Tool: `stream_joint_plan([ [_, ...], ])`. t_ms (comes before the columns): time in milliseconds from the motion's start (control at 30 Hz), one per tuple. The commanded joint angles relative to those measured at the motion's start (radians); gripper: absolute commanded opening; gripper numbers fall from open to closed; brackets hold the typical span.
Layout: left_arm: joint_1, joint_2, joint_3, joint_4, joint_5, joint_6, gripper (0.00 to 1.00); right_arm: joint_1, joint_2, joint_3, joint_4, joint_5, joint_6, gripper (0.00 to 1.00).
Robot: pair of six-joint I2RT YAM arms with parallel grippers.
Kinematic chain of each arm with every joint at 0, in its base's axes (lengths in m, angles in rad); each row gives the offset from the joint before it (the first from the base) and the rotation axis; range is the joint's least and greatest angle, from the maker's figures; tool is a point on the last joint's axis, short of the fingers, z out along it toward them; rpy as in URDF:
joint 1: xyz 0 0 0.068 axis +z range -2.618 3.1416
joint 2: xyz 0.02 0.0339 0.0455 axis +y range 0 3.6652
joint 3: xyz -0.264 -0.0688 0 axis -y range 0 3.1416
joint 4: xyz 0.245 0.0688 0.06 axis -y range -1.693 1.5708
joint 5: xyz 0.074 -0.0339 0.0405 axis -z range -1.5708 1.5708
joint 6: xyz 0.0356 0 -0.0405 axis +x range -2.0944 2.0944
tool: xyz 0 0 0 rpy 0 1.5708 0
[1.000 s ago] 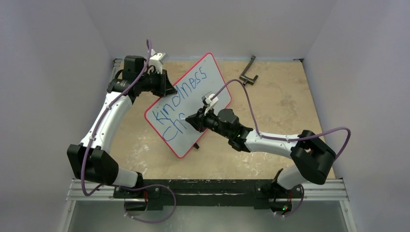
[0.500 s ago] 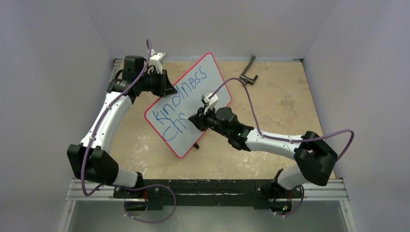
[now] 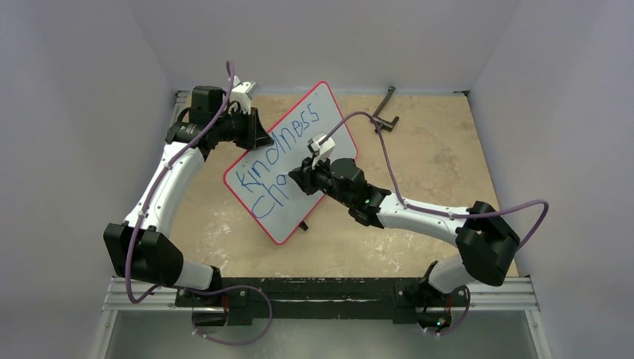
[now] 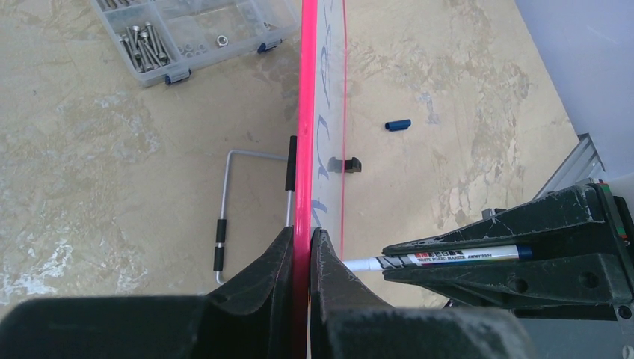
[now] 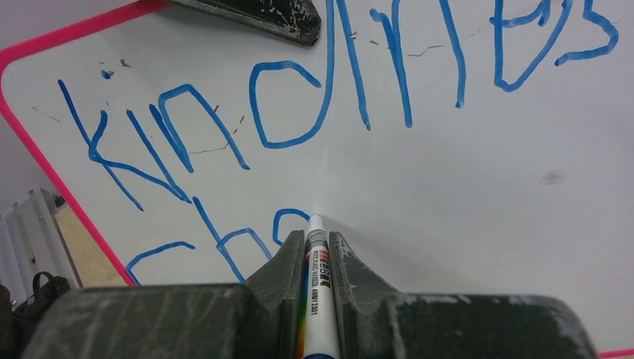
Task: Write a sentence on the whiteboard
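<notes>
Jaws of the right gripper (image 5: 310, 238) were clamped on a slim white marker pen with black print (image 5: 316, 299); its tip touched the face of the large white rectangular whiteboard with a thin red rim (image 5: 463, 194), just beside the last blue stroke; the sentence in blue handwritten marker (image 5: 299, 105) read "kindness" on the upper line, with "ch" and an unfinished curved letter below it; jaws of the left gripper (image 4: 302, 241) were pinched on the board's red rim, which the left wrist saw edge-on; the board stood tilted on the tan mottled table (image 3: 434, 164), between the two arms; on its back side a bent metal wire stand with black sleeves (image 4: 228, 202) lay just beside the rim, and a clear plastic compartment box of screws (image 4: 191, 34) lay farther off; on the written side lay a small blue cap (image 4: 398, 125) and a small black clip (image 4: 348, 164); a black angled bracket (image 3: 385, 108) lay near the table's far edge, well apart from the board.
</notes>
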Motion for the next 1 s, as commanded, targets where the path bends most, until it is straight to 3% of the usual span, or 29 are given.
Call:
stream_joint_plan([
  [0, -0.017, -0.028, -0.005, -0.045, -0.008, 0.021, 0.0, -0.009, 0.035, 0.017, 0.018, 0.036, -0.018, 0.0],
  [467, -0.017, -0.031, -0.003, -0.047, -0.009, 0.02, 0.0, -0.009, -0.034, -0.128, 0.041, 0.074, 0.039, 0.0],
  [967, -0.016, -0.033, -0.004, -0.047, -0.008, 0.019, 0.0, -0.009, -0.106, -0.074, -0.011, 0.078, 0.007, 0.0],
])
